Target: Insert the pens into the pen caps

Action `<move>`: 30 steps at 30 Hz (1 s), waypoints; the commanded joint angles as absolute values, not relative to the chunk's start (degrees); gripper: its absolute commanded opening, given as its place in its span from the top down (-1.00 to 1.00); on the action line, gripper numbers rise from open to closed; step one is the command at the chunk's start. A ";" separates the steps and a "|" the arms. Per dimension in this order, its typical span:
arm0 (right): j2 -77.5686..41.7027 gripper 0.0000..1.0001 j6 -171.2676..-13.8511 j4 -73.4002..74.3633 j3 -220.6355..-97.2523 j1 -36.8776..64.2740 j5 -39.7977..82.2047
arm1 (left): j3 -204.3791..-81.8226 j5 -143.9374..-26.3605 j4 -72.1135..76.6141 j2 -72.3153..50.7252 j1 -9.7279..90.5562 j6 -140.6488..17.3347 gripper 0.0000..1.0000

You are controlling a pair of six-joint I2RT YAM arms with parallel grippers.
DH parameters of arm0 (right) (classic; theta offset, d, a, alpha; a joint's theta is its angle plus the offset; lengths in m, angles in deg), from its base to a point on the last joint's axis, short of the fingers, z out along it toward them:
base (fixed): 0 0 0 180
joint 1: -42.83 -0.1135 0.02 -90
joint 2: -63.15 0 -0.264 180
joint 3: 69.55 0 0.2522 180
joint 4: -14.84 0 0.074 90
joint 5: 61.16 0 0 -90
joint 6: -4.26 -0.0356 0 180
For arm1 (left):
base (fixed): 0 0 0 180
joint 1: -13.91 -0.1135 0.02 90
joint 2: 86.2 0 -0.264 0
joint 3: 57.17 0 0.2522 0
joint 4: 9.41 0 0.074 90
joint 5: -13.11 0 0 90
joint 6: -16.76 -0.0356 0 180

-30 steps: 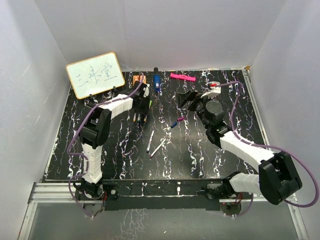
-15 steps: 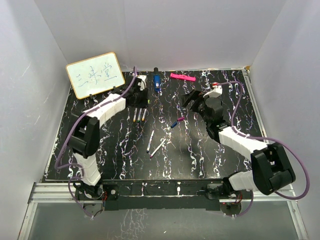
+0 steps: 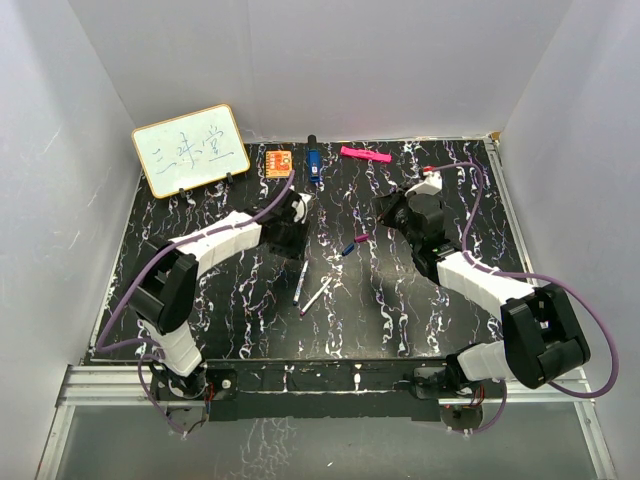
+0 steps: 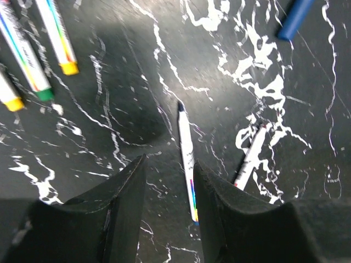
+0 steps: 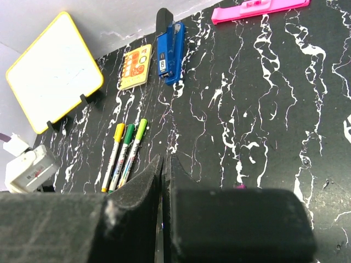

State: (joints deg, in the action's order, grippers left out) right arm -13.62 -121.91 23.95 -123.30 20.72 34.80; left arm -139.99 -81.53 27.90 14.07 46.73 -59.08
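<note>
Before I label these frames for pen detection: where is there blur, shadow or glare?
Left wrist: pens at upper left slightly smeared, left gripper dark and soft. Right wrist: right gripper blurred, whiteboard sharp. Top external: evenly lit, no glare.

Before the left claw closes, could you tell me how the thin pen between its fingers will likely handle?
The pen is a slim round barrel lying flat on the smooth table, so a nudge would probably roll it. It looks rigid and light, so it should lift without sagging. Its narrow barrel may slip in the left claw.
</note>
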 commanded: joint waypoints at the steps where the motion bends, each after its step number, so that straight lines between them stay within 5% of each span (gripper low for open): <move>1: -13.32 1.00 -122.18 24.90 -126.11 20.81 33.38 | -139.83 -83.15 32.26 10.37 48.86 -58.43 0.23; 30: -11.61 1.00 -122.19 24.94 -123.93 20.80 34.74 | -149.54 -79.91 48.62 24.90 54.15 -58.11 0.15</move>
